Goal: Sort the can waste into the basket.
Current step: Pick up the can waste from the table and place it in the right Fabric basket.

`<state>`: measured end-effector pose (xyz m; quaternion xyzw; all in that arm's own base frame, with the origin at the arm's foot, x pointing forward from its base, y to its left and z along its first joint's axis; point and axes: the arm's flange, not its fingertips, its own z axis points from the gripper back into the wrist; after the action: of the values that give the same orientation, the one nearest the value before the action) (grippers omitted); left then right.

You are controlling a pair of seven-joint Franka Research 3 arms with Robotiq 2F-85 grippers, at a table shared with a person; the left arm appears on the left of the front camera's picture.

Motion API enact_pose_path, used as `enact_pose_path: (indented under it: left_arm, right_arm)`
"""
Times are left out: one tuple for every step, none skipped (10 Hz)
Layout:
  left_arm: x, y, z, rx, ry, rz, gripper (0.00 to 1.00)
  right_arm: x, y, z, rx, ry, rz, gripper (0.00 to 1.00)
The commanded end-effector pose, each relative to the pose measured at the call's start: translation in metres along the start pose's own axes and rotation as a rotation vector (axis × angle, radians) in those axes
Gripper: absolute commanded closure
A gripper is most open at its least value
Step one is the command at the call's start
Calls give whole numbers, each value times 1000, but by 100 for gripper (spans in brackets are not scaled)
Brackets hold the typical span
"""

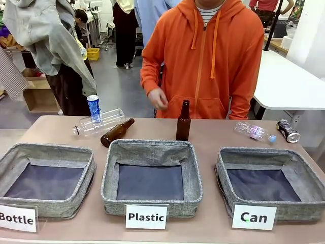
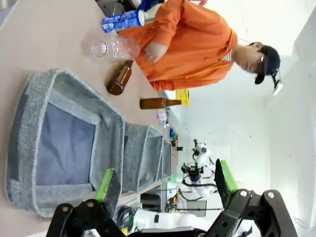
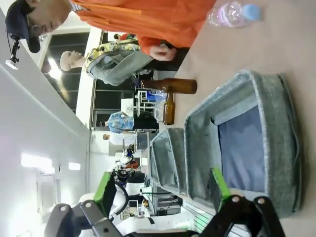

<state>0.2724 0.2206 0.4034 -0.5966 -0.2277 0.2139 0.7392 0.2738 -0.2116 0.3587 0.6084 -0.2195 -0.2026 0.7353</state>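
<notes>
The bright blue can [image 1: 93,108] stands upright at the table's far left; in the left wrist view this blue can [image 2: 123,20] shows sideways beyond a clear bottle. The dark black-and-silver can [image 1: 288,130] lies on its side at the far right. The grey basket [image 1: 256,154] signed "Can" sits at the front right, with nothing in it. My left gripper [image 2: 165,185] is open above the near left of the table. My right gripper [image 3: 160,190] is open above the near side of the Can basket [image 3: 281,138]. Neither holds anything.
Like grey bins signed "Plastic" [image 1: 152,148] and "Bottle" [image 1: 48,150] sit in the middle and at the left. Two clear plastic bottles [image 1: 99,123] [image 1: 254,131] lie at the far side. One brown bottle [image 1: 117,132] lies down and another [image 1: 183,121] stands. A person in an orange hoodie stands across, one hand [image 1: 158,99] near the table.
</notes>
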Motion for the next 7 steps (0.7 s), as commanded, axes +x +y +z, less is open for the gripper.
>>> enact_pose_path:
  left_arm:
    - [-6, -6, 7, 12, 33, -58, 0]
    - [-6, -6, 7, 12, 33, -58, 0]
    - [-6, -6, 7, 12, 33, -58, 0]
    - [-6, -6, 7, 12, 33, -58, 0]
    - [-6, -6, 7, 12, 33, -58, 0]
    - [-6, -6, 7, 12, 33, -58, 0]
    - [-6, -6, 7, 12, 33, -58, 0]
  right_arm:
    - [-1, 12, 2, 13, 13, 47, 0]
    - [-1, 12, 2, 13, 13, 47, 0]
    - [-1, 12, 2, 13, 13, 47, 0]
    - [-1, 12, 2, 13, 13, 47, 0]
    - [-3, 9, -1, -2, 23, 16, 0]
    - [-1, 43, -21, -159, 54, 158, 0]
    - [0, 64, -32, -321, 48, 269, 0]
